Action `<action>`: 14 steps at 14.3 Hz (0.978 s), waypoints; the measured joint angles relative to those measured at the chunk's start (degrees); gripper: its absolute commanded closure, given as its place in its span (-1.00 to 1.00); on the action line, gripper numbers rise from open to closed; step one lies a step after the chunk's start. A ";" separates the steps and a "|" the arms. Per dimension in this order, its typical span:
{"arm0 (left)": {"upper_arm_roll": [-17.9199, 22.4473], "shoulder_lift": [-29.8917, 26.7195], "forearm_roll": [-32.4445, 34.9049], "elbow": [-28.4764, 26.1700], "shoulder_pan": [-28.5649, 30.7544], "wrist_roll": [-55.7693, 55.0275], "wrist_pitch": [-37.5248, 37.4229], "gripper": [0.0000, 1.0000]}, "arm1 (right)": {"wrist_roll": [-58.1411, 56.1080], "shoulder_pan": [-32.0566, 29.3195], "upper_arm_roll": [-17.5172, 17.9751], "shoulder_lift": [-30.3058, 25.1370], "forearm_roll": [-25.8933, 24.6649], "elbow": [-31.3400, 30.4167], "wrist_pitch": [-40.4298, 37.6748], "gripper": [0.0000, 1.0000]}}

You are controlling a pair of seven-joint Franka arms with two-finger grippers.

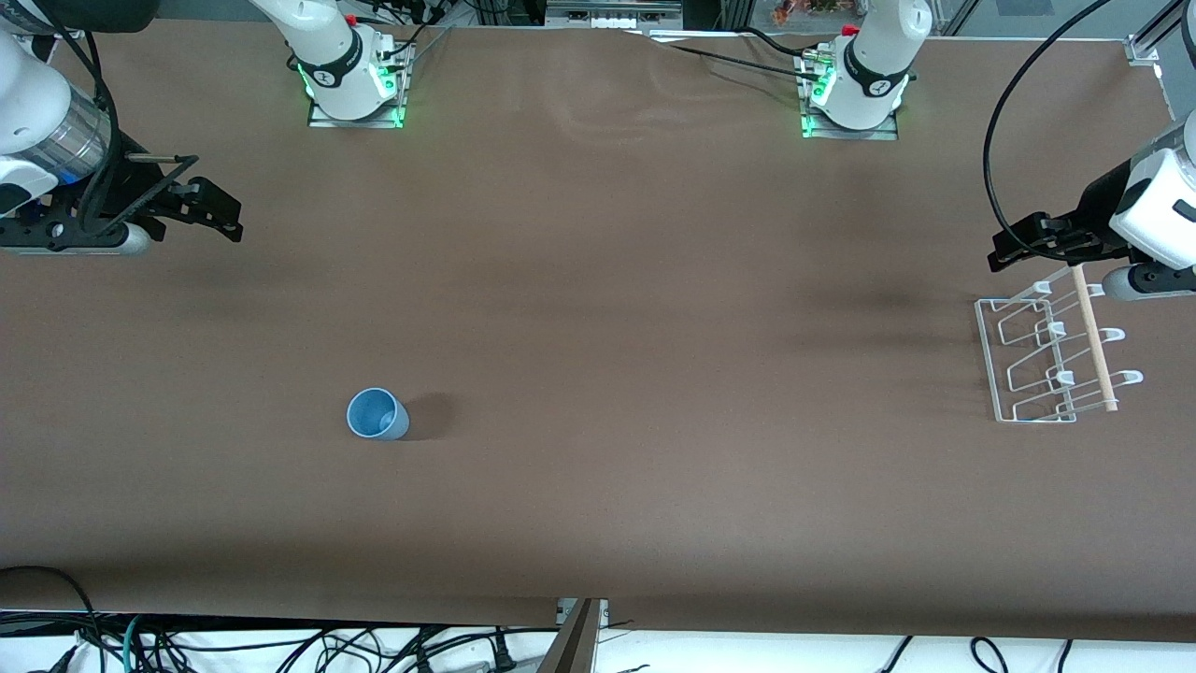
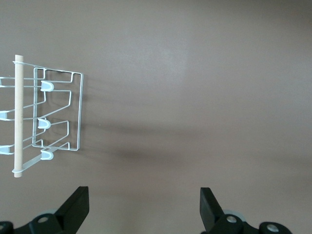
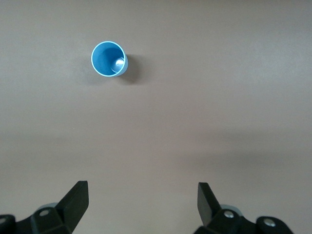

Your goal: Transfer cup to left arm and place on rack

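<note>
Two tools hang over the table (image 1: 598,280), both spread wide and holding nothing. Right tool (image 1: 210,207) hovers at the right arm's end; the light-blue cup (image 1: 377,414) stands upright well apart from it, nearer the front camera. Left tool (image 1: 1028,245) hovers high over the table, off to the side of the white wire rack (image 1: 1037,360) with its wooden dowel (image 1: 1094,338).

Even, fairly bright overhead light falls on the brown table (image 1: 598,374), leaving soft smeared shadows. The cup (image 1: 377,414) casts a short, diffuse shadow toward the left arm's end. All views are sharp, without glare.
</note>
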 measured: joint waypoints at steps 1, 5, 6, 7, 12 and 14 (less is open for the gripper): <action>-0.01 0.00 0.00 0.00 0.00 0.00 -0.01 -1.00 | 0.05 0.00 0.00 0.00 0.00 0.00 -0.09 -0.98; -0.02 0.00 0.00 0.02 0.00 0.00 -0.04 -1.00 | 0.09 0.00 0.00 0.01 0.00 0.14 -0.21 -0.98; -0.02 0.00 0.00 0.02 0.00 0.00 -0.05 -1.00 | 0.09 0.00 0.00 0.00 0.00 0.22 -0.21 -0.98; -0.03 0.00 0.00 0.03 0.00 0.00 -0.05 -1.00 | 0.09 0.00 0.00 0.00 0.00 0.27 -0.21 -0.98; -0.09 0.00 0.00 0.04 0.00 0.00 -0.15 -1.00 | 0.17 -0.02 -0.02 0.44 0.00 0.28 -0.21 -0.98; -0.19 0.00 0.00 0.13 0.00 0.00 -0.97 -1.00 | 0.21 -0.02 -0.03 1.09 0.00 0.29 -0.09 -0.98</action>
